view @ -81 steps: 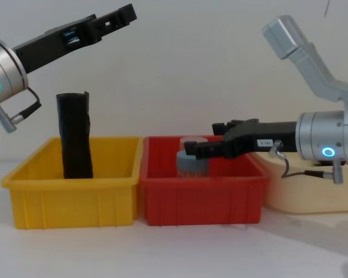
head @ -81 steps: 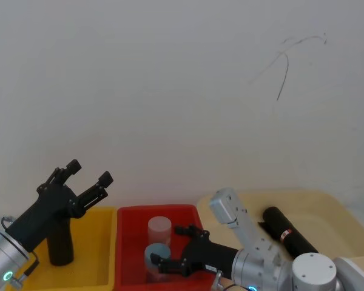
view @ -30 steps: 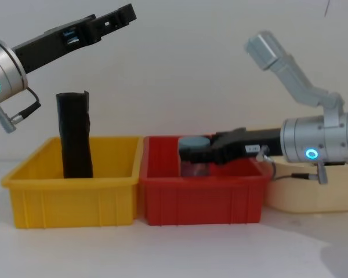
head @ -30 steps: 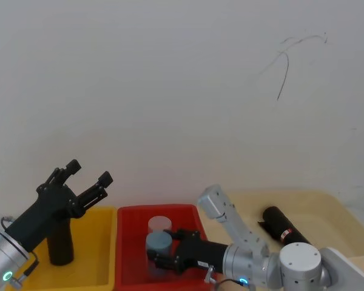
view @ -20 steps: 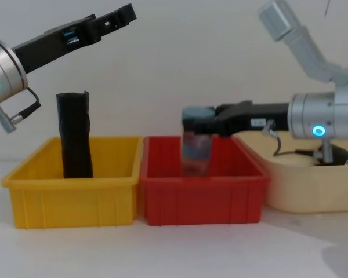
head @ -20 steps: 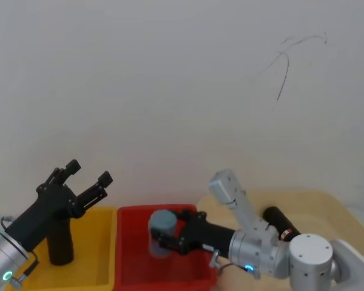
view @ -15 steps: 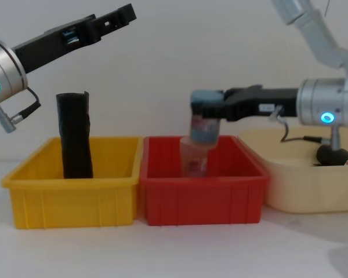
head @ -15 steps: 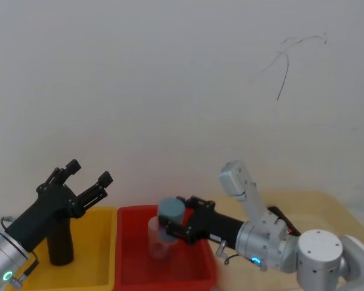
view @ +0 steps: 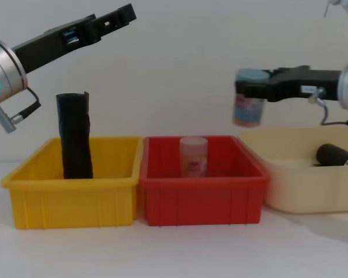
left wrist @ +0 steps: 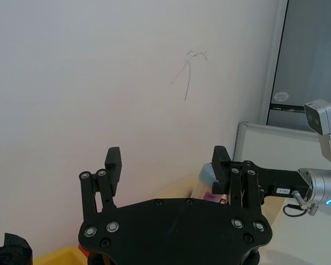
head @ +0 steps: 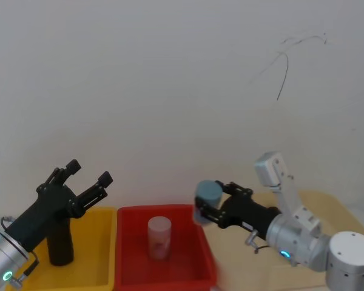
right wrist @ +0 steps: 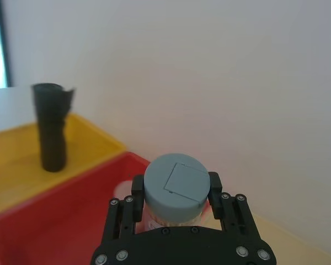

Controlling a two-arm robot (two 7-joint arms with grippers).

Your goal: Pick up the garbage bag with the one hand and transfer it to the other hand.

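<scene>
The garbage bag (view: pixel 335 155), a thick black roll with a red-and-white label, lies in the beige tray (view: pixel 290 179) at the right. My right gripper (view: pixel 250 91), black with a white sticker, hovers over the tray's near-left edge. It is shut on a jar with a grey-blue lid (right wrist: pixel 174 185), well above the bag. My left gripper (head: pixel 90 171), on the silver arm with the green ring, is held high over the yellow bin (view: pixel 69 202) with its fingers spread open and nothing between them (left wrist: pixel 166 157).
A slimmer plain black roll (view: pixel 75 136) stands upright in the yellow bin. A second jar with a pale lid (view: pixel 194 155) stands in the red bin (view: pixel 200 202) between the yellow bin and the beige tray. A white wall rises close behind.
My right gripper closed on the grey-lidded jar in the red bin, lifted it out and carried it right toward the beige tray. The left arm has not moved.
</scene>
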